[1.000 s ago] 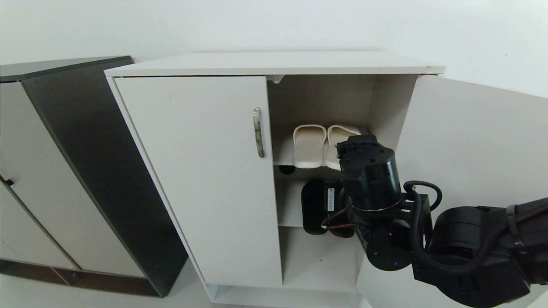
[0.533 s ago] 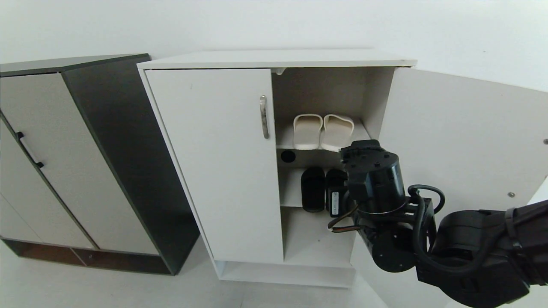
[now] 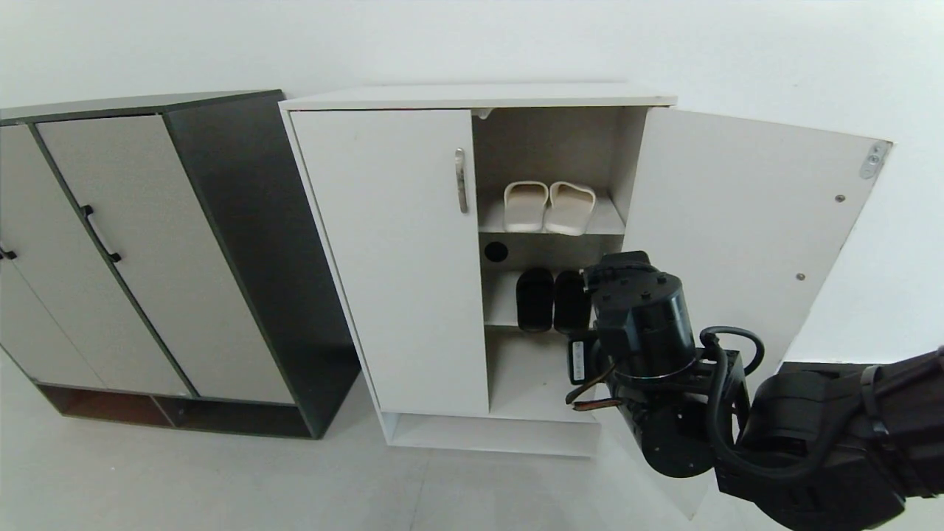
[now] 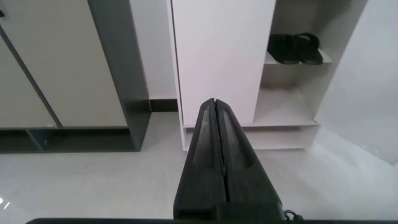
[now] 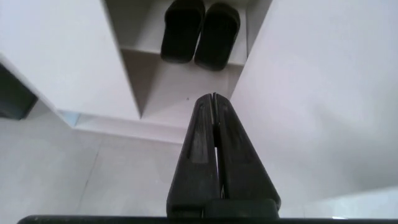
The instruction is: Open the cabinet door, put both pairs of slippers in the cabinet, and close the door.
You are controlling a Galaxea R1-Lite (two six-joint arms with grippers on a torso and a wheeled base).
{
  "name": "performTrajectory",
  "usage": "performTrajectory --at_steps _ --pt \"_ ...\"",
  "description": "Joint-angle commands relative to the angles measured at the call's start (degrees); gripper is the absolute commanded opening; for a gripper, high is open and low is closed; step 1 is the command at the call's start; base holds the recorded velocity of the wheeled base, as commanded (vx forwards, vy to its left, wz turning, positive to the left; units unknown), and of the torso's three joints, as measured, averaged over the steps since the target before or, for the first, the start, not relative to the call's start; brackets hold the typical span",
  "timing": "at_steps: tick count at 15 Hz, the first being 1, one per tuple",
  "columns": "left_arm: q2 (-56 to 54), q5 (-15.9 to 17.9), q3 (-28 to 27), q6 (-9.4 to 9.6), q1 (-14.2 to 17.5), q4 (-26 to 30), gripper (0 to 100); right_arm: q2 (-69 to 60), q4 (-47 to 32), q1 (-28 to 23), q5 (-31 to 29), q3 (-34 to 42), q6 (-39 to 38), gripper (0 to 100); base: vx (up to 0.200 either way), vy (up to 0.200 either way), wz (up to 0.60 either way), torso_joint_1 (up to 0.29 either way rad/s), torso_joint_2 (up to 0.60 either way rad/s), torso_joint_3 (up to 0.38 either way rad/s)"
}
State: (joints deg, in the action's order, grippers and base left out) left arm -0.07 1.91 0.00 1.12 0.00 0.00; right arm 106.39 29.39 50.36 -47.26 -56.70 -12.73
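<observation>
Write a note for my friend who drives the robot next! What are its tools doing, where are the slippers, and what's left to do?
Left tool: shut, holding nothing, some way off from the cabinet.
Right tool: shut, holding nothing, in front of the open side of the cabinet, lower than the black slippers.
White slippers: side by side on the top shelf.
Black slippers: side by side on the middle shelf.
Done: right door is open and both pairs are inside. The left door is shut.
Left: close the right door.
</observation>
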Motion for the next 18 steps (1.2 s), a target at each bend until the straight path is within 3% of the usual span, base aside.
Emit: performTrajectory --at_steps 1,18 --pt "0.1 0.0 0.0 0.02 0.0 0.0 0 0.5 0.4 0.0 0.1 0.1 0.0 0 0.000 0.000 0.00 0.000 0.00 0.000" --pt "0.1 0.0 0.0 -0.07 0.0 0.0 0 1.2 1.1 0.0 0.1 0.5 0.1 0 0.000 0.000 0.00 0.000 0.00 0.000"
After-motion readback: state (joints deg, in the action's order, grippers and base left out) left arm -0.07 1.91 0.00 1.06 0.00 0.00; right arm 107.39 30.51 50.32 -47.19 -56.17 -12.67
